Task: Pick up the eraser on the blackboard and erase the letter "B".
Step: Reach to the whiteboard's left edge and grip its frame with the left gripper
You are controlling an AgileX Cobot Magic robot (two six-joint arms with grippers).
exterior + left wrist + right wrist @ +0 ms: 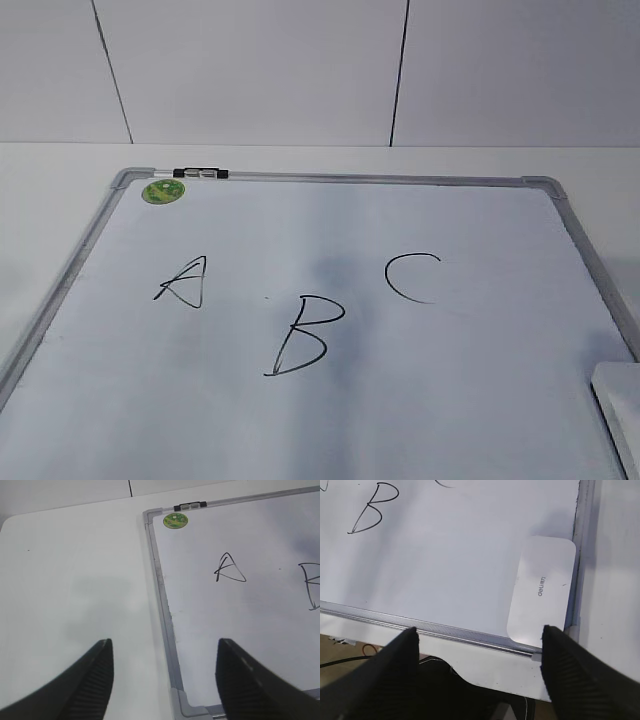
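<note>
The blackboard [330, 180] is a white dry-erase board with a grey frame, lying flat on the table. The letter "B" [302, 337] is drawn in black near its middle; it also shows in the right wrist view [372, 507] and is partly cut off in the left wrist view [311, 585]. The white eraser [542, 590] lies in the board's near right corner, and its edge shows in the exterior view [620, 410]. My right gripper [477, 635] is open above the board's near frame, just left of the eraser. My left gripper [162, 647] is open over the board's near left corner.
Letters "A" [183, 283] and "C" [410, 277] flank the "B". A green sticker [163, 191] and a black-and-silver clip [200, 174] sit at the board's far left corner. White table [75, 580] lies left of the board. Its near edge [485, 667] shows below the frame.
</note>
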